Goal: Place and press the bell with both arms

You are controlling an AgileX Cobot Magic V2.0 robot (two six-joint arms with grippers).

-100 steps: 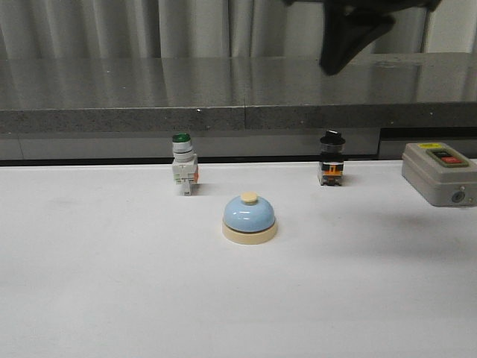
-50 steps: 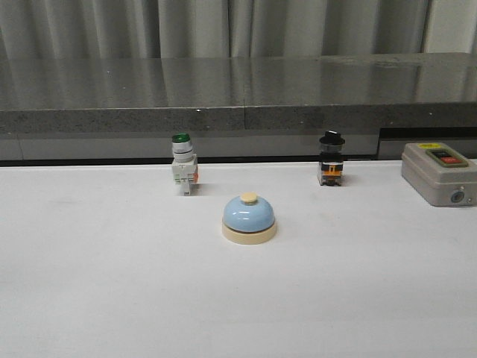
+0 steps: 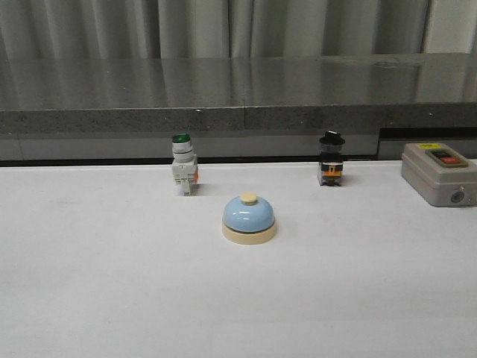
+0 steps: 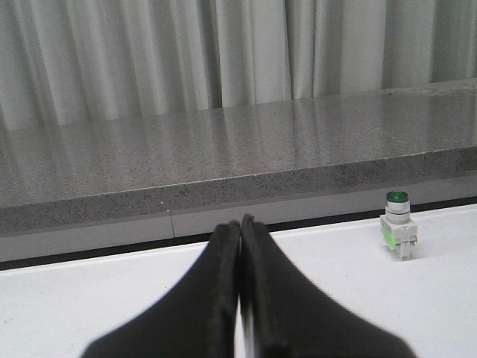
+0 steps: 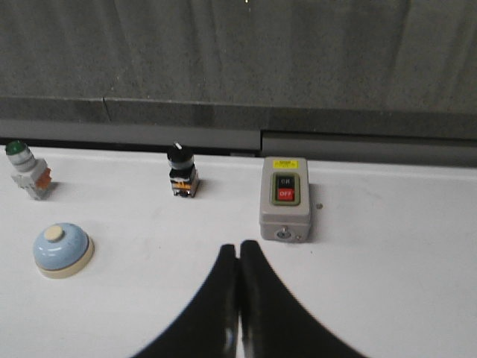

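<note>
The bell (image 3: 249,218), a light-blue dome with a cream base and cream knob, stands upright on the white table (image 3: 112,298) near its middle. It also shows in the right wrist view (image 5: 62,249). No arm shows in the front view. My left gripper (image 4: 241,222) is shut and empty, with the bell out of its view. My right gripper (image 5: 238,247) is shut and empty, above the table and well apart from the bell.
A green-capped white push-button switch (image 3: 183,173) (image 4: 397,233) (image 5: 28,171) stands behind the bell to its left. A black-knobbed switch (image 3: 331,168) (image 5: 182,172) stands behind to its right. A grey box with red button (image 3: 440,173) (image 5: 285,199) sits at the right edge. A dark stone ledge (image 3: 238,93) runs behind.
The dark arm that hung at the top right of the front view a second ago has gone out of view. The bell and switches have not moved.
</note>
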